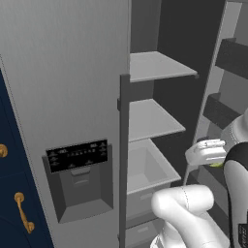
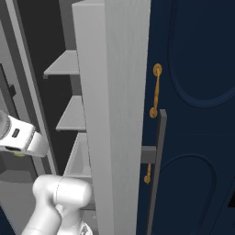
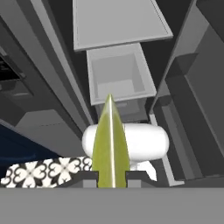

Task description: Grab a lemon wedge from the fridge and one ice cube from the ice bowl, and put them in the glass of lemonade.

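Note:
My gripper (image 3: 111, 178) is shut on the lemon wedge (image 3: 110, 140), a yellow-green sliver that stands up between the two finger tips. From the left base view the white hand (image 1: 206, 151) hovers in front of the open fridge (image 1: 68, 72), with a bit of the lemon wedge (image 1: 216, 164) showing under it. The hand is level with the fridge's open drawer (image 1: 145, 167) and to its right, outside the shelves. In the right base view the hand (image 2: 20, 137) sits at the left edge. The ice bowl and the glass of lemonade are out of view.
Two grey shelves (image 1: 152, 65) sit above the drawer. The open fridge door (image 2: 114, 114) with its dark handle (image 2: 156, 174) stands right of the arm; its bins (image 1: 227, 58) are close to the hand. Navy cabinets with gold handles (image 2: 156, 89) flank the fridge. The dispenser panel (image 1: 77, 157) is on the shut left door.

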Available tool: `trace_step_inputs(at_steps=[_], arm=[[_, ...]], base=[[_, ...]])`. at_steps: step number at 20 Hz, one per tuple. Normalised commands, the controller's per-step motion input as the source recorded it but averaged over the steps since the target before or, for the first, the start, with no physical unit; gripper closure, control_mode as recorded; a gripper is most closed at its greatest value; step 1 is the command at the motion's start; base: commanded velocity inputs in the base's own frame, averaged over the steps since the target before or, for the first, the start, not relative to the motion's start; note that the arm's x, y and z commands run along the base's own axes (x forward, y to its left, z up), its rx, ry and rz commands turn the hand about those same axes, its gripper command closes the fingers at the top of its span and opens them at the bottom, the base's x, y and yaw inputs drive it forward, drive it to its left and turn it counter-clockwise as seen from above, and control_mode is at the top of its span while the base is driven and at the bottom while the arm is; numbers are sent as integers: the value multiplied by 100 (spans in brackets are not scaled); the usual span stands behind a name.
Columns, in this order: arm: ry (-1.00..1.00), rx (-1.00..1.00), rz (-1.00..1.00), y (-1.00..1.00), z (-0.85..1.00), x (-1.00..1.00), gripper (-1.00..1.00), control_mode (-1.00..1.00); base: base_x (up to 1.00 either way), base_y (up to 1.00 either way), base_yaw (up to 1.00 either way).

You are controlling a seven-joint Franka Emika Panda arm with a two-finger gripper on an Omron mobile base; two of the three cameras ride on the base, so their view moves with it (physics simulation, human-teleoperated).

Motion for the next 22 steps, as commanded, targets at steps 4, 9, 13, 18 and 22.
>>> trace_step_inputs(at_steps=[4, 9, 13, 18, 22], arm=[[0, 0, 0, 0, 0, -2, 100, -100], [0, 0, 0, 0, 0, -2, 100, 100], [0, 0, 0, 0, 0, 0, 100, 100], [0, 0, 0, 0, 0, 0, 100, 100], [0, 0, 0, 0, 0, 0, 100, 100]], base=[[0, 0, 0], [-50, 13, 0], [-100, 47, 4], [-82, 54, 50], [-30, 51, 86]])
